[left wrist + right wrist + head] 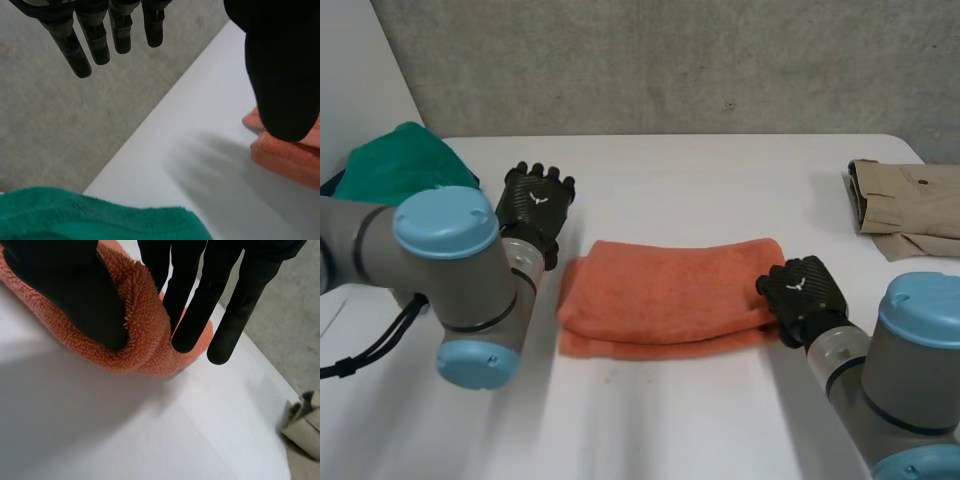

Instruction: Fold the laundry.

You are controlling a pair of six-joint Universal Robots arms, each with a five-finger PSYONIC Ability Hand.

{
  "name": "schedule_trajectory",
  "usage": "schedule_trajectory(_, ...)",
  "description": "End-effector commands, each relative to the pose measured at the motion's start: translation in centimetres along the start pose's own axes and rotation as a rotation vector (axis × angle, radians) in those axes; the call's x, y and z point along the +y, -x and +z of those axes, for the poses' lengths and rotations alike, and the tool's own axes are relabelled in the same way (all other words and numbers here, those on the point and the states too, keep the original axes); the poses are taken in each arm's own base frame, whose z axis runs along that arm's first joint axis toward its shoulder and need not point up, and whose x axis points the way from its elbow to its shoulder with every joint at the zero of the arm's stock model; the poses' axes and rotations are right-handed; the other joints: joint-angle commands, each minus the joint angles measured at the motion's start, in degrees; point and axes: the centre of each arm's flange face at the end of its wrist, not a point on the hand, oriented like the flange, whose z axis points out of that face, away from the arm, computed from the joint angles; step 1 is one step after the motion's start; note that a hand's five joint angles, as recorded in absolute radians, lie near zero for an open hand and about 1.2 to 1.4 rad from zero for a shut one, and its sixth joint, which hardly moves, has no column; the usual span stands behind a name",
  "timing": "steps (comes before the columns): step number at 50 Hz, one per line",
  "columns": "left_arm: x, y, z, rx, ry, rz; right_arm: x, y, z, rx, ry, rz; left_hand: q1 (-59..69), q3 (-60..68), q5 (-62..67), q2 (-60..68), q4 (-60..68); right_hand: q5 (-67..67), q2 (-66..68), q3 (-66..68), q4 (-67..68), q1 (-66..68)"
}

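Surface: white table (720, 170) before a grey concrete wall (670, 60).
Task's thing: orange towel (665, 295) lies in the middle of the table, between the two hands, already doubled over (two layers show at its near edge).
Right hand: right hand (800, 290) is at the towel's right end; in its wrist view the thumb and the straight fingers (200, 305) pinch the rounded fold between them.
Left hand: left hand (535, 205) hovers just beside the towel's far left corner with its fingers straight, and it holds nothing.
Progress: one fold looks done; probably another fold, end to end, is left for this towel, and the other pieces wait.
Around: green cloth (400, 165) lies in a heap at the far left, behind the left arm; beige garment (905, 205) lies at the far right, well apart from the towel.
In the way: nothing lies on the towel or close around it; the left hand seems free to take its end.
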Motion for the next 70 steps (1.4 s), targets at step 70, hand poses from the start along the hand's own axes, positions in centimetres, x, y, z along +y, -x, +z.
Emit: schedule_trajectory(70,-6.4,-4.1,-6.4,0.277,-0.013,-0.298,-8.5,0.9,-1.4,-0.129,-0.114,0.124,0.48,-1.1,-1.64,-0.66,-0.46,-48.94,-49.86,-51.38,-51.92,-44.98)
